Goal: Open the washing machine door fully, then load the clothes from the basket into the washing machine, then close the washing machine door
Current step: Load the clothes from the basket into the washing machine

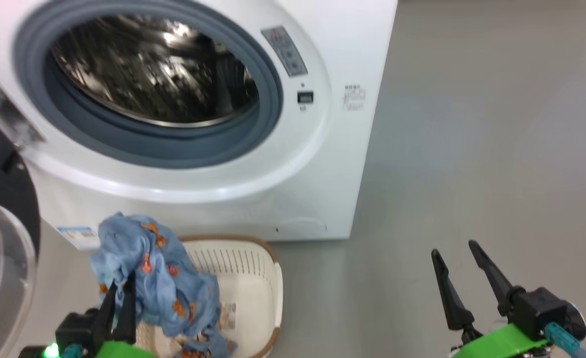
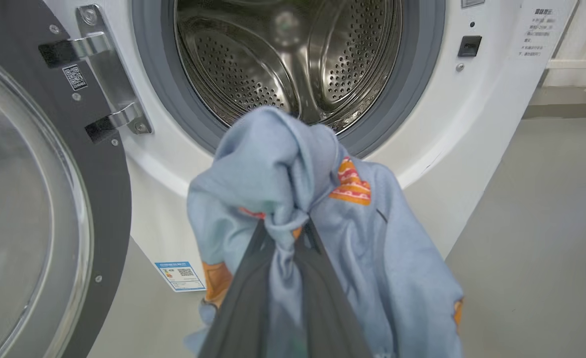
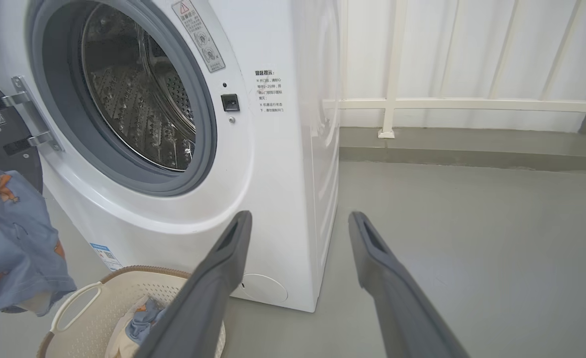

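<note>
Reading off the stickers first: the washing machine (image 1: 323, 174) has a blue label (image 2: 179, 275) with a QR code at its lower left front corner, but the print is too small to make out. A grey warning sticker (image 3: 198, 35) with a red triangle sits up right of the opening. Beside the black latch socket (image 3: 230, 102) there's a block of Chinese text (image 3: 271, 92), too tiny for me to read. The washing machine door (image 2: 99, 199) is swung open on the left, and its black rim carries a little QR sticker (image 2: 74, 77) next to the metal hinge (image 2: 109, 74). The basket (image 1: 253, 258) sits on the floor (image 1: 472, 149) right in front of the machine, with a label (image 1: 228, 315) on its bottom that's too blurry to read. The left gripper (image 2: 285, 231) is nearly closed, pinching a bunched light blue piece of the clothes (image 2: 283, 169) held up above the basket. Its fingers point at the steel drum (image 2: 293, 59), and in the left wrist view the cloth hangs across the lower edge of the grey gasket (image 1: 173, 149). Some of the clothes lie in the basket. The right gripper (image 1: 453, 247) is off to the right over bare floor, fingers spread wide with nothing between them, angled up toward the machine's right corner.
</note>
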Available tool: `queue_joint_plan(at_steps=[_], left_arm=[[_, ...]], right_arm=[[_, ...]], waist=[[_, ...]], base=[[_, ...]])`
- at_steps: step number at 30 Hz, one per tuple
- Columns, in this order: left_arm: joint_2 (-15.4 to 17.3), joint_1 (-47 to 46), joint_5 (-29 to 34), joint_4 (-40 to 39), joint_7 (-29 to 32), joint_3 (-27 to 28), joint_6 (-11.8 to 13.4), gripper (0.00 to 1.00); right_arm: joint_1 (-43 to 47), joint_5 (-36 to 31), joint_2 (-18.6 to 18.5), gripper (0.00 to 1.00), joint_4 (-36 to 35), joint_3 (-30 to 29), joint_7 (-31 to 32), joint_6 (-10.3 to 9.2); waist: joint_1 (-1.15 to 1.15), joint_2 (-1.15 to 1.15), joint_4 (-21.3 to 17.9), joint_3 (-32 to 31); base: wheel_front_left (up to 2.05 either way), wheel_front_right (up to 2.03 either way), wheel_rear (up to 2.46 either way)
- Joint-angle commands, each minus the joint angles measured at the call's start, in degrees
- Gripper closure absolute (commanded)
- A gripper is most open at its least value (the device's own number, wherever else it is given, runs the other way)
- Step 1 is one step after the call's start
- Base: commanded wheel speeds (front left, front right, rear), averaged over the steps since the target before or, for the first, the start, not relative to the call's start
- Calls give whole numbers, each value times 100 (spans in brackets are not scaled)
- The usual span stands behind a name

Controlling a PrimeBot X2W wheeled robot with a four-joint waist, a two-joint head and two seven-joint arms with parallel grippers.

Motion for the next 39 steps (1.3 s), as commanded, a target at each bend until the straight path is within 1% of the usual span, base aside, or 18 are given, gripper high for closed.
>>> queue_joint_plan(at_steps=[1, 7, 13, 24, 39], left_arm=[[178, 50, 62, -315, 46, 168, 77, 100], [248, 507, 106, -1057, 368, 57, 160, 100], [281, 688, 91, -1397, 514, 17, 209, 100], [303, 791, 64, -1576, 602, -13, 293, 100], [321, 676, -1, -1541, 610, -92, 300, 100]], right_arm=[[69, 29, 2, 0, -224, 133, 27, 9], [376, 70, 2, 0, -529, 134, 193, 9], [481, 79, 2, 0, -685, 126, 280, 9], [573, 110, 2, 0, -773, 96, 337, 9], [566, 123, 2, 0, -754, 78, 312, 9]], waist=[[0, 0, 101, -540], [0, 0, 57, -788], [0, 0, 14, -869], [0, 0, -32, -952], [0, 0, 32, -913]], base=[[0, 0, 0], [0, 0, 0], [0, 0, 0], [0, 0, 0], [0, 0, 0]])
